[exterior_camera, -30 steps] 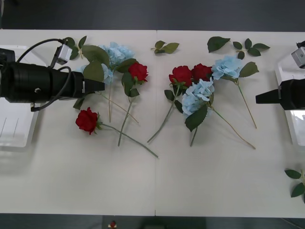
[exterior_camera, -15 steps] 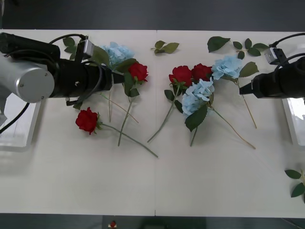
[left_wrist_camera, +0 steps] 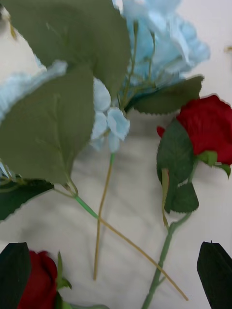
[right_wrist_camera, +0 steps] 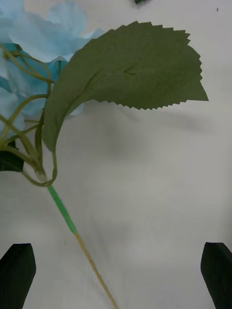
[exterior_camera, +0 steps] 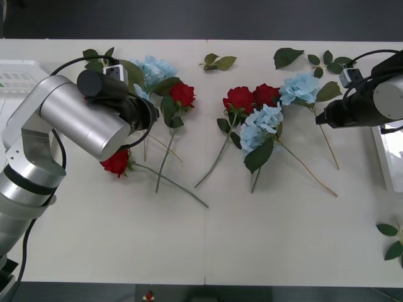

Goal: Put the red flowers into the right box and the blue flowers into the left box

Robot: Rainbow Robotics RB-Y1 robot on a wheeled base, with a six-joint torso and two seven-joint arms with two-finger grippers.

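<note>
On the white surface (exterior_camera: 208, 233), the left end effector (left_wrist_camera: 116, 275) hung over the left group of flowers at about 10 o'clock from the surface's centre, its 2 black fingers (left_wrist_camera: 14, 273) spread wide with nothing between them. Below it lay thin crossing stems, a deep-red artificial rose (left_wrist_camera: 208, 128) with dark leaves, pale sky-blue hydrangea-like clusters (left_wrist_camera: 159, 43) with large green leaves, and a second red bloom (left_wrist_camera: 41, 280) just beside one finger. From the front, that arm's silver forearm covered part of a rose (exterior_camera: 117, 162) at 9 o'clock, while another rose (exterior_camera: 182, 94) and a blue cluster (exterior_camera: 154, 68) lay beyond it. The right end effector (right_wrist_camera: 116, 273) hovered at about 2 o'clock, its black fingers (right_wrist_camera: 217, 273) likewise spread and empty, above the thin stem (right_wrist_camera: 72, 227) and serrated green leaf (right_wrist_camera: 130, 72) of a blue flower (exterior_camera: 301, 88). Near the centre, 2 red roses (exterior_camera: 240, 99) lay touching another blue cluster (exterior_camera: 261, 126). Loose green leaf sprigs (exterior_camera: 218, 61) lay at 12 o'clock. A shallow translucent white plastic tray, the left box (exterior_camera: 16, 72), sat at the 9 o'clock edge; the matching right box (exterior_camera: 385, 157) showed at the 3 o'clock edge.
</note>
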